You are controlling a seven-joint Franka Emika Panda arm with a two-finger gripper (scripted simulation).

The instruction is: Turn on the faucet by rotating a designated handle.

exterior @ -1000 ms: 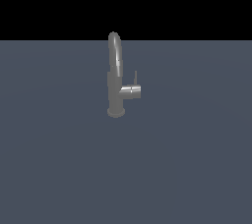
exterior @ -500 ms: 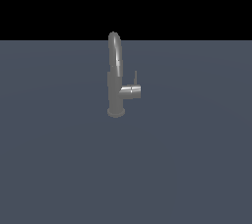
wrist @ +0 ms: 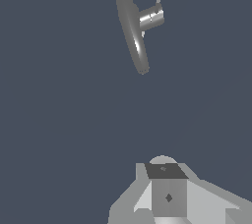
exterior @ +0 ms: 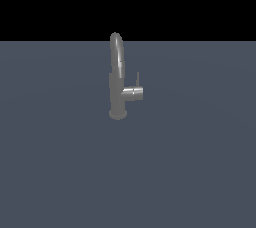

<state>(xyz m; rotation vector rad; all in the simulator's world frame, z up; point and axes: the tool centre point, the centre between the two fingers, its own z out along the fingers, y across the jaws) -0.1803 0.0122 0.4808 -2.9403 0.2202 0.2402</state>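
The grey faucet (exterior: 117,79) stands upright mid-scene, its handle (exterior: 134,92) jutting toward the exterior view's right (lever rod pointing up). The gripper (wrist: 167,193) hangs well apart from it, touching nothing; its opening cannot be told.

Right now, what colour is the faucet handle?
Grey brushed metal, same as the faucet. The handle shows best in the exterior view.

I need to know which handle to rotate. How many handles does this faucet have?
1. The handle sticks out of the faucet body toward the exterior view's right, lever rod upright. The far side is hidden.
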